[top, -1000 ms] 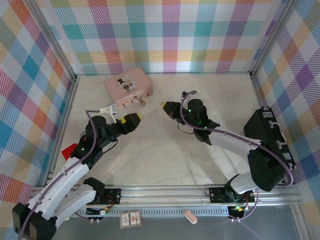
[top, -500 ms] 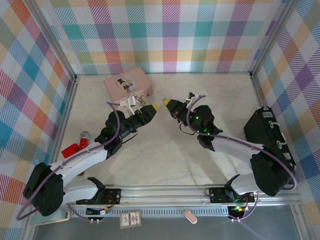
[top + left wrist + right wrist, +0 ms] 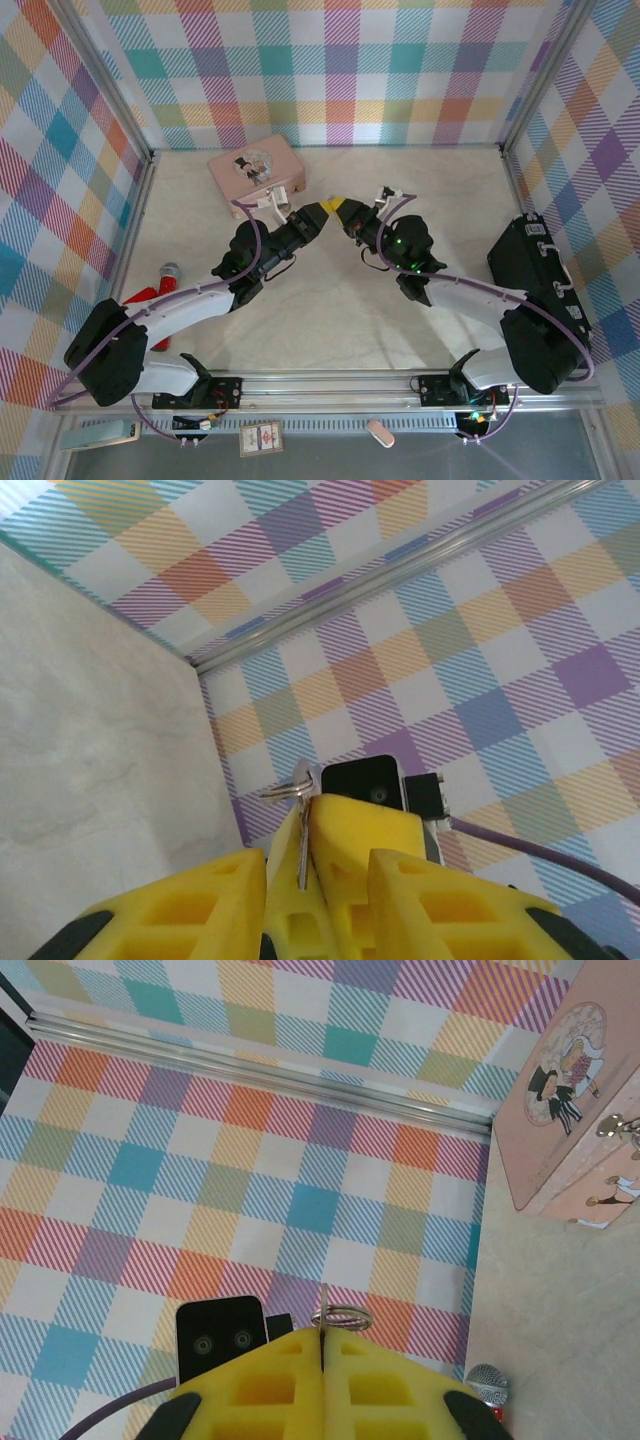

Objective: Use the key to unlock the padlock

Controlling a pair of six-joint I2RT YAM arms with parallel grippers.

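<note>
The right gripper (image 3: 344,207) is pressed fully together on the key (image 3: 300,845), whose ring pokes out past the yellow fingertips. The left gripper (image 3: 322,211) meets it tip to tip, its jaws partly apart on either side of the right fingertips and the key; whether they touch cannot be told. The pink box (image 3: 257,168) lies just beyond, to their left. The padlock is too small to make out surely at its front. The lid carries a cartoon picture; a card (image 3: 261,437) on the near rail has print too small to read.
</note>
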